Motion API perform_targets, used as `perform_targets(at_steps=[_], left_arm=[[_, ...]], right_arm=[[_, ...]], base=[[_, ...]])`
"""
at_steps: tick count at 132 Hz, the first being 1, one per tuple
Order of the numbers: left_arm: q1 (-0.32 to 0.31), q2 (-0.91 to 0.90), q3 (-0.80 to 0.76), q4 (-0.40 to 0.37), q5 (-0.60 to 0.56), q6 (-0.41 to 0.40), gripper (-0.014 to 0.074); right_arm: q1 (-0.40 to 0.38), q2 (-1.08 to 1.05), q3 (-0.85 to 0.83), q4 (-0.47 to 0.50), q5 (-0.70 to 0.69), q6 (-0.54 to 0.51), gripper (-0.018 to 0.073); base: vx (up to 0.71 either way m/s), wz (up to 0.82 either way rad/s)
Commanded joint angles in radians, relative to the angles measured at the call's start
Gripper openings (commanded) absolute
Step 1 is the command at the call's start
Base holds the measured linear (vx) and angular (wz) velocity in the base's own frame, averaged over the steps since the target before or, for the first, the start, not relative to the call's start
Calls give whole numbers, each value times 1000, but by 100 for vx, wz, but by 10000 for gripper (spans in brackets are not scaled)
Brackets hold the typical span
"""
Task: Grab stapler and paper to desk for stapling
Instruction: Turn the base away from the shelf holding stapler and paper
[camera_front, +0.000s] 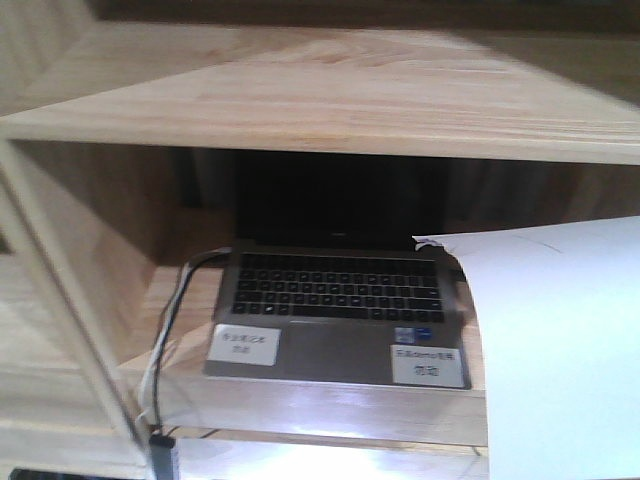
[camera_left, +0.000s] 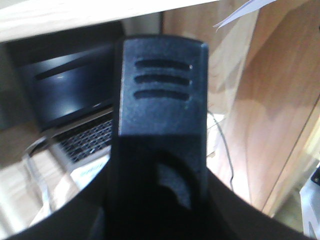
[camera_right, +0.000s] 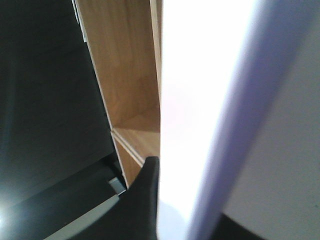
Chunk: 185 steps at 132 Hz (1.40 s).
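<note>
The black stapler (camera_left: 160, 90) fills the left wrist view, its grooved end pointing up. My left gripper (camera_left: 157, 205) is shut on its lower part, the dark fingers showing on both sides. The white paper (camera_front: 560, 350) hangs curved at the right of the front view, in front of the shelf unit. My right gripper (camera_right: 185, 215) is shut on the paper (camera_right: 200, 100), with one black finger (camera_right: 145, 200) pressed flat against the sheet. A corner of the paper also shows in the left wrist view (camera_left: 240, 12). The desk is out of view. Neither gripper shows in the front view.
A light wooden shelf unit (camera_front: 330, 100) stands straight ahead. An open laptop (camera_front: 335, 300) sits in its compartment, with two small white labels (camera_front: 245, 343) on the palm rest. Cables (camera_front: 165, 340) hang down at the laptop's left. A shelf side panel stands close on the left.
</note>
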<state>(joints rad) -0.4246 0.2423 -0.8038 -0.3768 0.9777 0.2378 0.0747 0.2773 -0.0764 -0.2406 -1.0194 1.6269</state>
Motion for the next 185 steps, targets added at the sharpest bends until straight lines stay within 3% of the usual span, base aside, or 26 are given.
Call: perform_targets(at_steps=[1,185], left_arm=[[-3,15,-27,-34,-108,0,-6],[-3,15,-27,-34,-108,0,-6]], right_arm=[[-8,8,-26,2,-49,-6,-7],[-8,8,-26,2,-50,-6,-7]], base=[[-7,26],[-10,41]])
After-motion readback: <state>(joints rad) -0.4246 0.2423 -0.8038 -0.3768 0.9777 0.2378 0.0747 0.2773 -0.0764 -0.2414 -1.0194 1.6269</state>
